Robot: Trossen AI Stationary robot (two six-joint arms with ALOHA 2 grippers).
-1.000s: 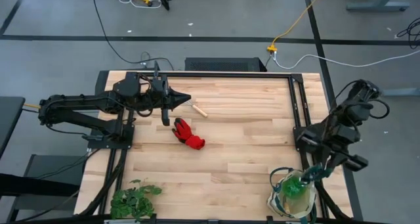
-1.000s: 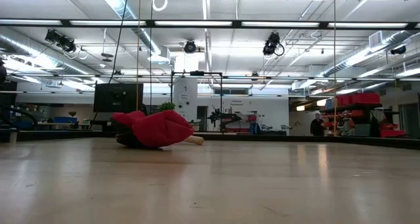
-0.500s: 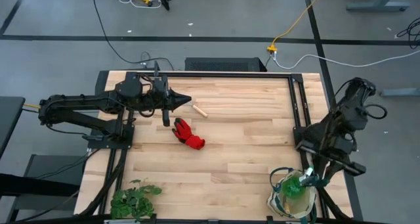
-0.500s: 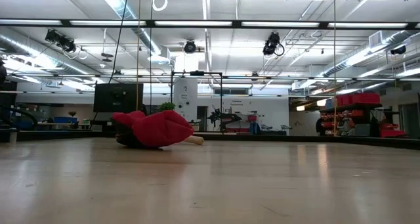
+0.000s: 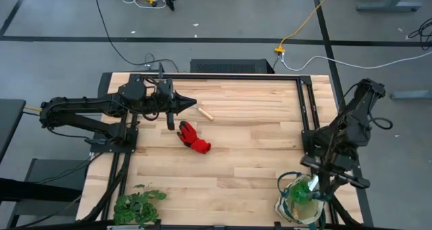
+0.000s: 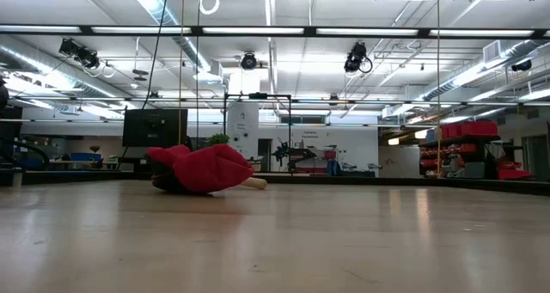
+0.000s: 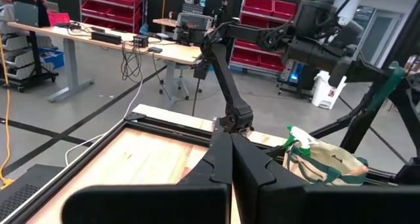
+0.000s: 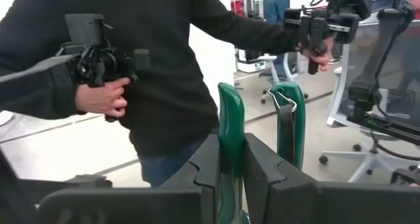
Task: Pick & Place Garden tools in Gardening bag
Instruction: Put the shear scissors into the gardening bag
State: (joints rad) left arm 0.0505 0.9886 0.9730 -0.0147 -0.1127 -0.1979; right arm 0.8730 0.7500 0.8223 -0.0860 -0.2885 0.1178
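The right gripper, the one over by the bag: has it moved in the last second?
Yes. The right gripper has swung from beside the gardening bag to above it, clamping a green-handled tool.

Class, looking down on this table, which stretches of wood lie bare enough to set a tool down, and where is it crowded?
Bare: the middle and far right, between the red glove and the gardening bag. Crowded: the near right corner, where the right gripper meets the bag, and around the left gripper.

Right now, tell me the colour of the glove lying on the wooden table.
Red. The crumpled fabric glove shows best in the high view.
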